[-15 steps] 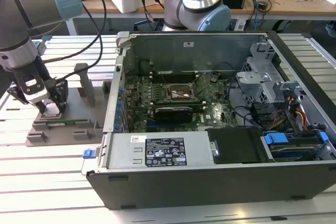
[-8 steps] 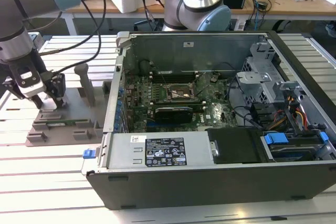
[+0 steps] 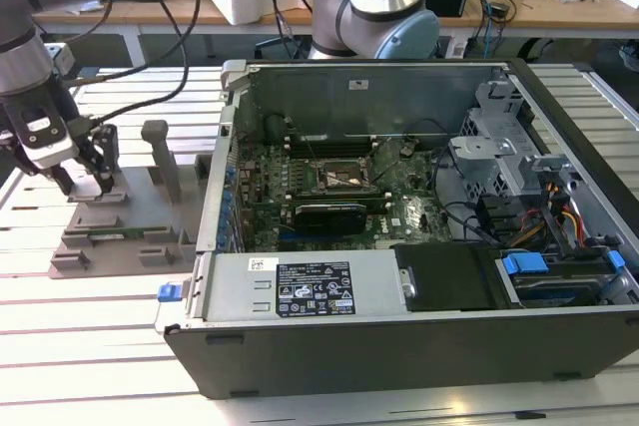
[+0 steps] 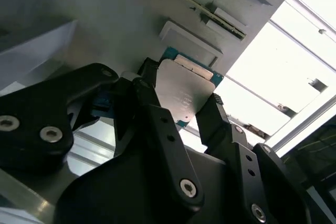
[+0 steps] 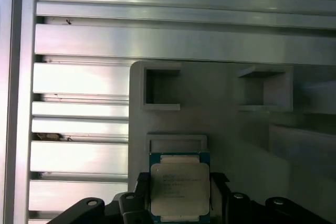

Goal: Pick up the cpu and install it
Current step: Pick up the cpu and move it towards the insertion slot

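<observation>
the jaws are drawn in narrow on the cpu (image 5: 179,187) (image 4: 184,90), a black finger (image 4: 152,114) pressed to each of two opposite edges in both wrist views. the chip faces up, silver lid showing with a green rim around it. it sits over the grey plate (image 5: 226,124), just beside a shallow framed pocket (image 5: 176,142); i cannot tell whether it rests on the plate or is clear of it. two square pockets (image 5: 161,88) lie further along the plate. in the exterior view the arm (image 3: 35,97) reaches down to the plate (image 3: 110,236), which lies near the desk (image 3: 100,346) edge at the exterior view's left, with upright blocks (image 3: 160,157) beside the jaws. the open case (image 3: 399,246) fills the desk's middle and the exterior view's right, well apart from the cpu, its board (image 3: 329,187) bare.
</observation>
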Available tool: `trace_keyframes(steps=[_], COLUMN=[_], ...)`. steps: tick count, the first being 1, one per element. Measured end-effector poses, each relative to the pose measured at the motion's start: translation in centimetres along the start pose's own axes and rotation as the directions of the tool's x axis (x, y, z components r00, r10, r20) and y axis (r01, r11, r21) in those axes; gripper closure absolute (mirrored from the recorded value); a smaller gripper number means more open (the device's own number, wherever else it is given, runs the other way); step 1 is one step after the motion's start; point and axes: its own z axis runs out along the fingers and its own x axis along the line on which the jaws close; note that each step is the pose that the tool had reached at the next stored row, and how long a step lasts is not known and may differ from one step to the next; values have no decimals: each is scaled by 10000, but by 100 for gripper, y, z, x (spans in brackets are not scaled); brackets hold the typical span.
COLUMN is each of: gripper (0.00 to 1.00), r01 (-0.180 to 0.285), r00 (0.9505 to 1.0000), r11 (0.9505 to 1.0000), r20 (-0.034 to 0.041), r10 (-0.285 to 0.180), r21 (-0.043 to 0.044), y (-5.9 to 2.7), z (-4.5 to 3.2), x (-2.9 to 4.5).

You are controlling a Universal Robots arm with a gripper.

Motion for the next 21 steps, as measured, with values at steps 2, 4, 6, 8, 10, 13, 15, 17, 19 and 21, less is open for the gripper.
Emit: trace_keyframes(steps=[2,4,6,8,10,13,15,17,19,21], gripper=[46,46,46,46,46,46,46,46,46,46], r01=[0,0,0,0,0,0,0,0,0,0], r00=[10000,10000,10000,10000,10000,10000,10000,10000,10000,10000], r11=[10000,10000,10000,10000,10000,10000,10000,10000,10000,10000], r20=[-1,0,-2,-1,-1,0,-1,-1,-1,0], r10=[0,0,0,0,0,0,0,0,0,0], r21=[0,1,1,1,1,1,0,1,1,0], y=[0,1,2,2,3,4,4,5,5,5], z=[-50,-114,-156,-207,-271,-337,-363,-407,-436,-469], x=[-1,-3,-4,-5,-6,-8,-8,-9,-10,-11])
